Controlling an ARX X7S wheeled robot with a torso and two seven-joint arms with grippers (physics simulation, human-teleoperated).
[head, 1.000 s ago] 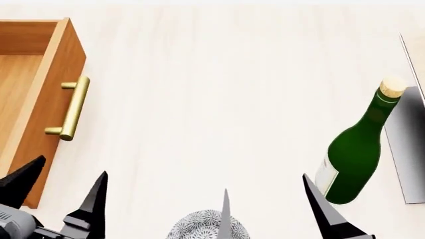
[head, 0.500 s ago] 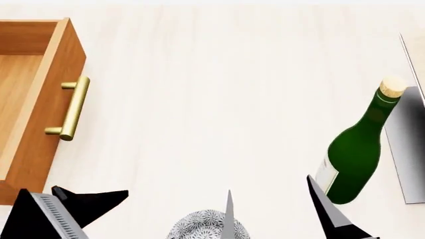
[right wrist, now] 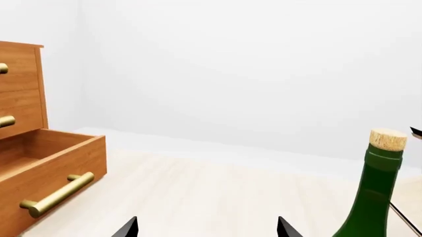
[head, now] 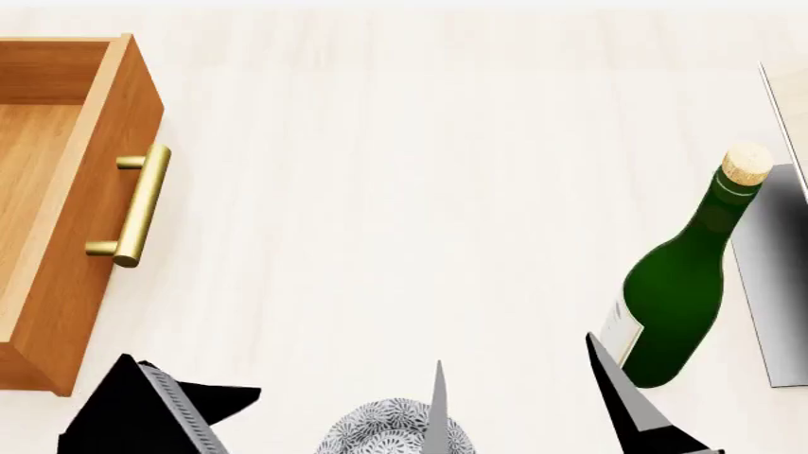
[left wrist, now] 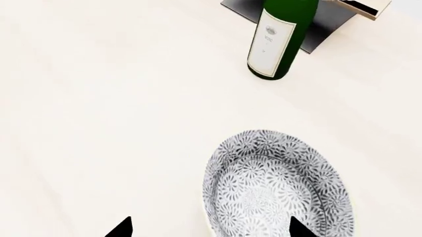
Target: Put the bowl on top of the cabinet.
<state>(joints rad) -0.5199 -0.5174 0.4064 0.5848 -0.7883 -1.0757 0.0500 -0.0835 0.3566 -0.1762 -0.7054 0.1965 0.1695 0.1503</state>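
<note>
Speckled bowl point(left wrist: 277, 190) sits on the tabletop point(head: 404, 189); left pincer point(head: 524, 402) spread over it, right pincer point(left wrist: 207, 228) apparently spread too.

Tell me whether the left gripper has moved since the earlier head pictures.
Yes. In the head view, the left gripper has shifted rightward, away from the cabinet's open drawer corner and toward the bowl.

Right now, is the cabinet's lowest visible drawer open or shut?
Open. The drawer juts out from the cabinet, its hollow interior visible; the head view shows the same.
</note>
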